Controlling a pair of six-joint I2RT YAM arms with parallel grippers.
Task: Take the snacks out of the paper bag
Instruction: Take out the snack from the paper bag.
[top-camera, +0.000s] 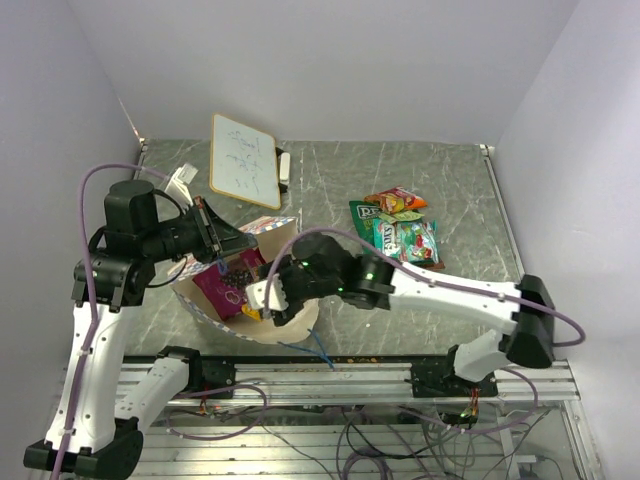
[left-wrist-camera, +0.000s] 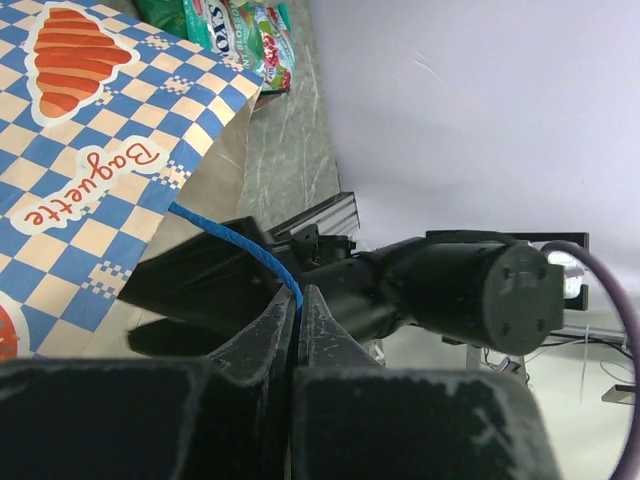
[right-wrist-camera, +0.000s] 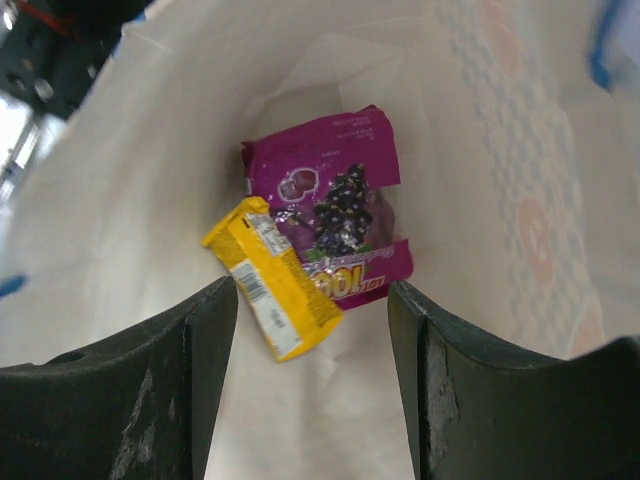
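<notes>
**Obscured items.** In the overhead view both arms cover part of the paper bag (top-camera: 272, 230). Only part of its checkered wall, its cream rim, a good part of the magenta packet (top-camera: 215, 290) and an edge of the yellow packet show. The right wrist view looks into the bag. There the magenta packet lies flat on the cream inner wall, and the yellow packet (right-wrist-camera: 270, 290) overlaps its lower left corner. Whether anything lies beneath them cannot be told. On the table (top-camera: 330, 180), well right of the bag, the orange-red packet (top-camera: 397, 199), green packet (top-camera: 368, 212) and teal-orange packet (top-camera: 418, 240) overlap. Their lettering is too small to read. The white board (top-camera: 245, 160) lies beyond the bag.

**Arm pose.** The left gripper (left-wrist-camera: 298, 300) reaches in from the left at the bag's upper edge. Its fingers are pressed together, pinching the blue cord handle (left-wrist-camera: 235, 240). The right arm stretches leftward across the table. The right gripper (right-wrist-camera: 310, 292) is at the bag's mouth with its fingers spread wide, pointing at both packets and touching neither.
</notes>
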